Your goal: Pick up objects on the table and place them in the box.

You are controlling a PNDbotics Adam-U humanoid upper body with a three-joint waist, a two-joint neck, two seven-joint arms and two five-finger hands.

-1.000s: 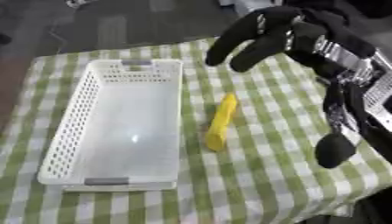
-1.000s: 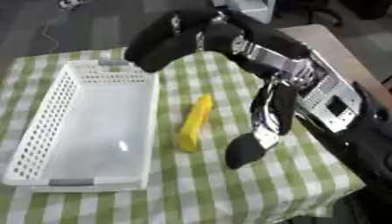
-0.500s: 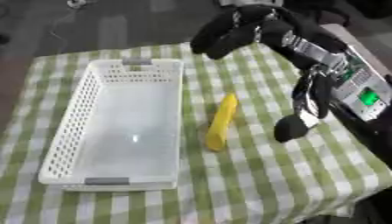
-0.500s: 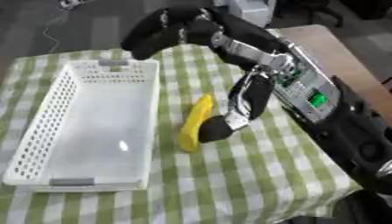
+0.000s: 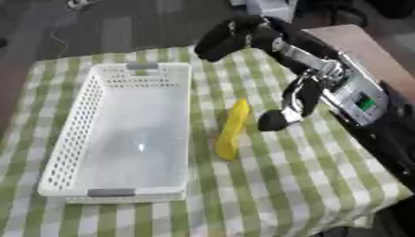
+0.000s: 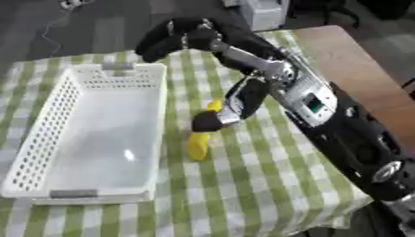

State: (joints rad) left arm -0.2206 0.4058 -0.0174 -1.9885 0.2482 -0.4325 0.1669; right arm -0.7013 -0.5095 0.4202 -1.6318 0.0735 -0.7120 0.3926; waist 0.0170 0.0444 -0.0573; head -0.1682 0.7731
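Observation:
A long yellow object [image 5: 231,132] lies on the green checked cloth, just right of the white perforated basket [image 5: 142,69], which holds nothing. My right hand [image 5: 306,62] reaches in from the right, above the cloth. Its dark fingers [image 5: 229,37] are spread and slightly bent over the basket's far right corner. The thumb [image 5: 275,120] hangs down, its tip still well above the table and not touching the yellow object. The hand holds nothing. My left hand shows in neither view.
A brown wooden surface [image 5: 365,51] adjoins the cloth at the far right. The cloth's front edge [image 5: 243,222] runs near the bottom. Dark floor lies beyond the table, with a white unit [image 5: 267,7] at the top.
My right hand has swung left and down; the thumb moved left towards the yellow object, still high above it. The fingers moved left over the basket's far corner. The yellow object stayed put.

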